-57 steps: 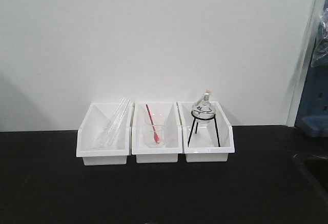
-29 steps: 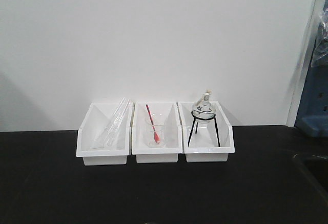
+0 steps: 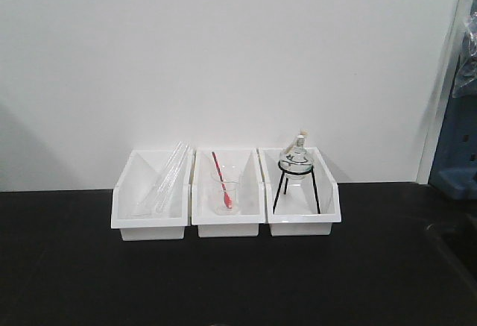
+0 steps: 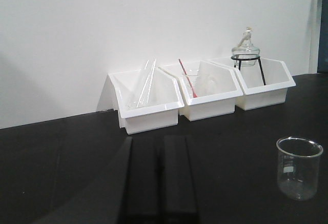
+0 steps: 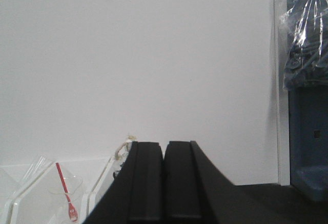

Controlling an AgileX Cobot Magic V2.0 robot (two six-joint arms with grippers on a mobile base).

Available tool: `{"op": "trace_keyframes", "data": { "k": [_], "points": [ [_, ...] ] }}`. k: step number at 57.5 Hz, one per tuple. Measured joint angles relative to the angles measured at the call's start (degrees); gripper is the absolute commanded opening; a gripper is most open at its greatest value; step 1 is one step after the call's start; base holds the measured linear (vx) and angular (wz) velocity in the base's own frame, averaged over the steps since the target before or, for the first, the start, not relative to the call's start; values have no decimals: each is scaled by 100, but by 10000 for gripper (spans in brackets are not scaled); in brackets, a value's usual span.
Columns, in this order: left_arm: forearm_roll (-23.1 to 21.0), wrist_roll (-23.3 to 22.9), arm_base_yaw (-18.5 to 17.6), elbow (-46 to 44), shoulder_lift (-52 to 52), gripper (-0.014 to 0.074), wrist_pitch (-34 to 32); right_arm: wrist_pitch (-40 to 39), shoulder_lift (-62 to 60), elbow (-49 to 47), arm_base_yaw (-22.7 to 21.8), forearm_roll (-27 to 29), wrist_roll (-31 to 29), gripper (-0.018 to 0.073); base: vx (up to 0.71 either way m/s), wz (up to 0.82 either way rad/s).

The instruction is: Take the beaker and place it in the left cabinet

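Note:
A clear glass beaker with a pouring lip stands upright and empty on the black table, at the lower right of the left wrist view. My left gripper is shut and empty, low over the table, to the left of the beaker and apart from it. My right gripper is shut and empty, raised and facing the white wall. A second clear beaker holding a red spoon stands in the middle white bin. The left cabinet is out of view. Neither gripper shows in the front view.
Three white plastic bins stand in a row against the wall. The left bin holds long glass tubes. The right bin holds a round glass flask on a black tripod. A blue unit stands at the far right.
The bins and their contents have not moved. The pale rim at the front view's lower right edge has darkened.

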Motion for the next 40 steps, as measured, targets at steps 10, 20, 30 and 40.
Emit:
{"op": "trace_keyframes", "data": {
  "k": [10, 20, 30, 40],
  "points": [
    [0, 0, 0, 0, 0, 1, 0, -43, 76, 0, 0, -7, 0, 70, 0, 0],
    [0, 0, 0, 0, 0, 1, 0, -43, 76, -13, 0, -11, 5, 242, 0, 0],
    [0, 0, 0, 0, 0, 1, 0, -19, 76, -18, 0, -11, 5, 554, 0, 0],
    [0, 0, 0, 0, 0, 1, 0, 101, 76, -18, 0, -11, 5, 729, 0, 0]
  ]
}}
